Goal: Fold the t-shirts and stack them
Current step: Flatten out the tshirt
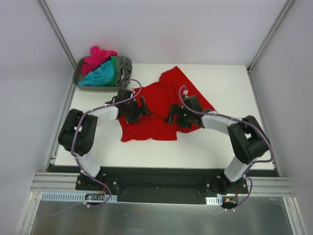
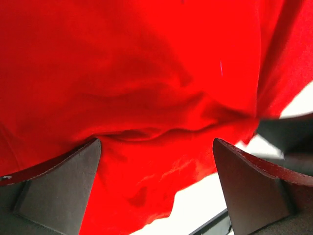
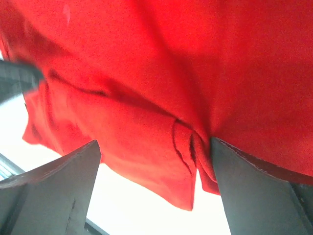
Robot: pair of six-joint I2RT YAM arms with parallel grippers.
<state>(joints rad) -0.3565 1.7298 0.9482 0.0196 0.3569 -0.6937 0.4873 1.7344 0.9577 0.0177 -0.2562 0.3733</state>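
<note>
A bright red t-shirt (image 1: pixel 161 105) lies rumpled and unfolded in the middle of a white table (image 1: pixel 225 83), with both robot arms bent in over it. The left gripper (image 1: pixel 139 109) is over the shirt's left side and the right gripper (image 1: pixel 172 114) over its centre, each with its jaws spread wide and low over the red cloth, clamping nothing. At the table's far left corner a grey tray (image 1: pixel 78 74) holds a heap made up of a magenta-pink t-shirt (image 1: pixel 100 56), a teal-blue t-shirt (image 1: pixel 99 76), a green t-shirt (image 1: pixel 114 69) and a grey t-shirt (image 1: pixel 125 66).
</note>
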